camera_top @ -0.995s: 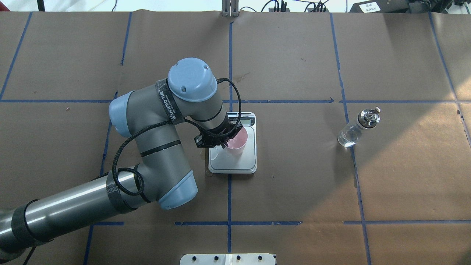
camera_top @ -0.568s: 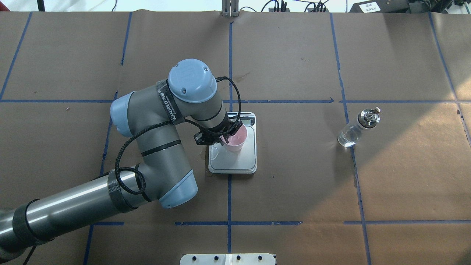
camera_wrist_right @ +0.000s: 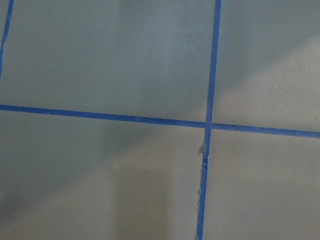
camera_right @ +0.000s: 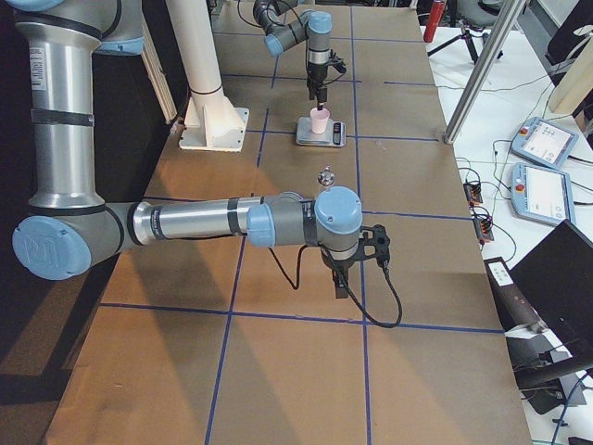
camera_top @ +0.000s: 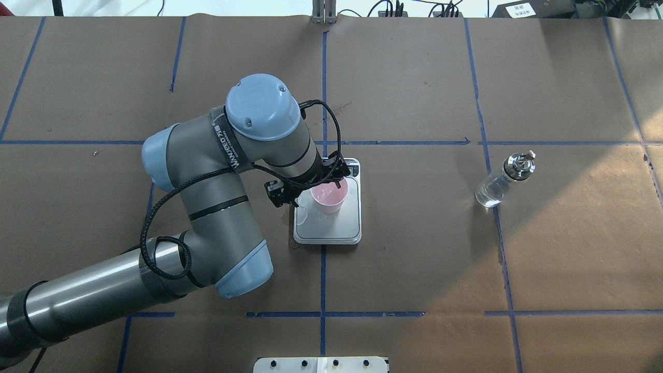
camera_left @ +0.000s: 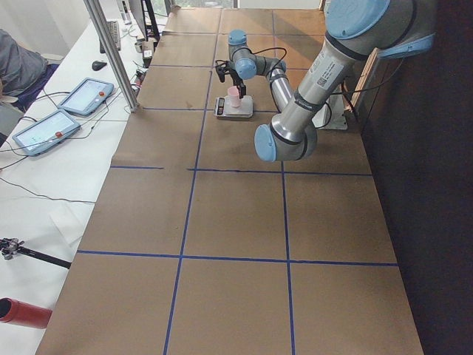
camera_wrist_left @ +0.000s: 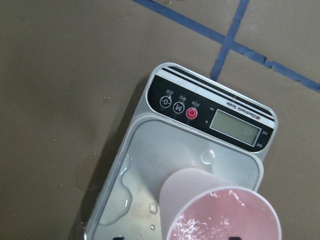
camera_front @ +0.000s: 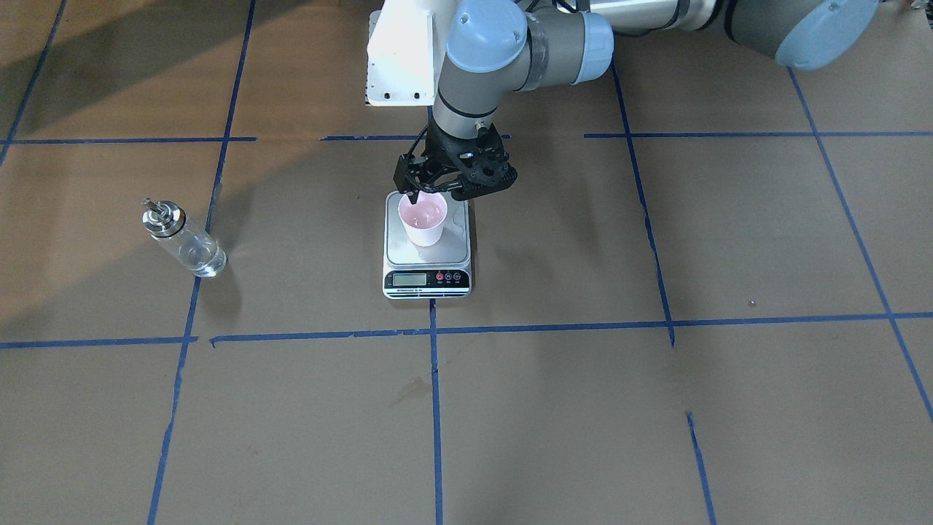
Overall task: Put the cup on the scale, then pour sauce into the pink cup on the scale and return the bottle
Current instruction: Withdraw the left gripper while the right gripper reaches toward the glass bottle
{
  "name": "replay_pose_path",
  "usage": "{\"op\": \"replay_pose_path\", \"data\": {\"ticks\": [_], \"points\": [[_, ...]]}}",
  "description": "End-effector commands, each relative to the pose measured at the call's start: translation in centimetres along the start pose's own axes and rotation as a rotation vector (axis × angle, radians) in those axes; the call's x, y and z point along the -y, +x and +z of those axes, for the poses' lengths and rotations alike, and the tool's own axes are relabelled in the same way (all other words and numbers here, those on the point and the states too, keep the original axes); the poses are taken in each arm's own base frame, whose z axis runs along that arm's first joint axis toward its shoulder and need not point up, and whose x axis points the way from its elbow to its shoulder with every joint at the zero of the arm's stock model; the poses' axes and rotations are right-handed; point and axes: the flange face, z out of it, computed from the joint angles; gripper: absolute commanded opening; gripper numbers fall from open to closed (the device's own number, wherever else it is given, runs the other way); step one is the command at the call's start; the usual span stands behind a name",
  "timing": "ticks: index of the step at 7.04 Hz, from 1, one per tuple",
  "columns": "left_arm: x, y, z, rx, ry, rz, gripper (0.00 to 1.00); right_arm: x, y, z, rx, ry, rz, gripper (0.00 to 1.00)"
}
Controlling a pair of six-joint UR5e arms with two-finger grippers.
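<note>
The pale-pink cup (camera_top: 329,197) stands upright on the steel platform of the scale (camera_top: 336,228), towards the display end. It also shows in the front view (camera_front: 423,217) and the left wrist view (camera_wrist_left: 220,210). My left gripper (camera_top: 311,189) (camera_front: 441,193) is open and hangs just above the cup's rim, holding nothing. Water drops lie on the platform (camera_wrist_left: 165,145). The clear glass bottle (camera_top: 500,181) (camera_front: 182,240) with its metal cap stands apart to the right on the table. My right gripper (camera_right: 347,278) hangs low over bare table near the bottle; I cannot tell if it is open.
Brown paper with blue tape lines covers the table. The white robot base plate (camera_front: 401,58) (camera_top: 321,364) sits at the robot's edge. Tablets (camera_right: 547,144) and cables lie on the white bench beyond the far edge.
My left gripper has opened off the cup and lifted a little. The cup stays on the scale. The bottle has not moved.
</note>
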Motion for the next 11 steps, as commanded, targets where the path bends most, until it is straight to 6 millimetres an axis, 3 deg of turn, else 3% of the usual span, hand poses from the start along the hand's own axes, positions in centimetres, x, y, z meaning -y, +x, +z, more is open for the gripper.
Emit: {"op": "replay_pose_path", "data": {"ticks": [1, 3, 4, 5, 6, 7, 9, 11], "points": [[-0.3, -0.6, -5.7, -0.008, 0.022, 0.026, 1.00, -0.5, -4.4, -3.3, 0.006, 0.021, 0.074, 1.00], [5.1, -3.6, -12.7, -0.021, 0.112, 0.062, 1.00, -3.2, -14.0, -7.8, 0.017, 0.029, 0.072, 1.00], [7.6, -6.6, -15.3, -0.031, 0.123, 0.096, 1.00, -4.6, -18.3, -8.8, 0.035, 0.034, 0.140, 1.00], [9.9, -9.2, -18.5, -0.047, 0.171, 0.118, 1.00, -5.6, -22.6, -8.6, 0.053, 0.017, 0.207, 1.00], [12.0, -12.3, -19.8, -0.019, 0.207, 0.162, 1.00, -5.9, -25.4, -8.1, 0.074, 0.022, 0.256, 1.00], [14.0, -15.3, -20.7, 0.019, 0.232, 0.204, 1.00, -6.2, -28.6, -6.8, 0.073, 0.055, 0.303, 1.00], [18.0, -22.5, -23.1, 0.100, 0.282, 0.316, 1.00, -7.7, -35.6, -0.7, 0.018, 0.151, 0.375, 1.00], [21.4, -28.4, -24.9, 0.186, 0.304, 0.436, 1.00, -10.1, -40.2, 4.2, -0.050, 0.273, 0.355, 1.00]]}}
